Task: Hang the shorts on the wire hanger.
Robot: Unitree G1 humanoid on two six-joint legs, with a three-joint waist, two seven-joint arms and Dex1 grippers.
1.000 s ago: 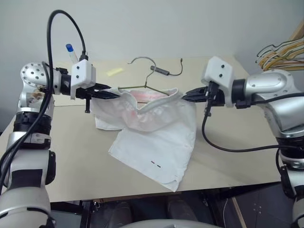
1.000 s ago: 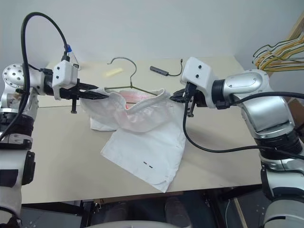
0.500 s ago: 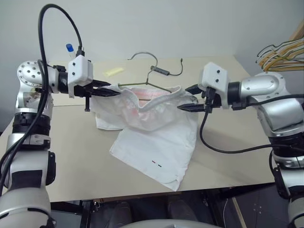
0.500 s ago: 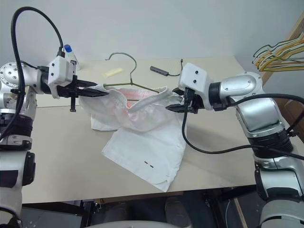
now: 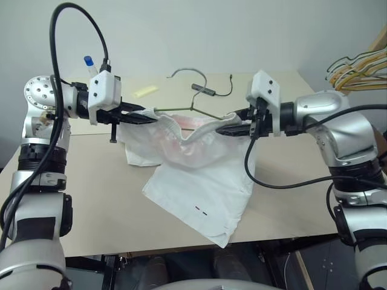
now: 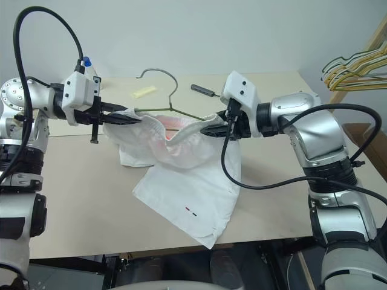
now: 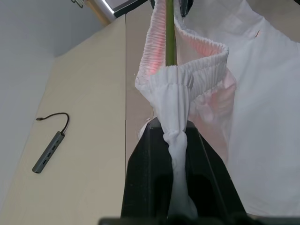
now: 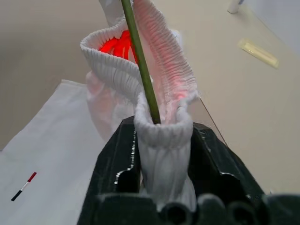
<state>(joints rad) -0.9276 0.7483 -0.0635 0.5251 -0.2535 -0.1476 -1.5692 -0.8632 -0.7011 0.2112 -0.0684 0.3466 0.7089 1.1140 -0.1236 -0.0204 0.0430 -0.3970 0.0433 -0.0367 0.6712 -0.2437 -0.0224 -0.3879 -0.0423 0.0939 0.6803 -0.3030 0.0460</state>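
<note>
The white shorts [image 5: 199, 181] hang over the table with the gathered waistband [image 5: 193, 127] lifted and stretched between both grippers; the lower leg with its small dark-and-red mark [image 5: 201, 211] lies on the tabletop. My left gripper [image 5: 142, 116] is shut on the waistband's left end [image 7: 171, 129]. My right gripper [image 5: 225, 128] is closing on its right part [image 8: 161, 126]. The olive-green wire hanger [image 5: 175, 109] runs inside the waistband from one gripper to the other, its pale hook [image 5: 187, 72] pointing away over the table. A pinkish-red patch [image 8: 119, 47] shows inside the shorts.
A grey USB hub with a cable [image 5: 204, 90], a yellow strip [image 5: 146, 91] and a blue-capped bottle [image 5: 91, 65] lie at the back of the beige table [image 5: 91, 205]. Bunched yellow and dark hangers [image 5: 357, 69] stick out at far right.
My right gripper let go of the waistband's end, opened, moved left and is closing again on the waistband nearer the hanger's shoulder. The left gripper kept its hold.
</note>
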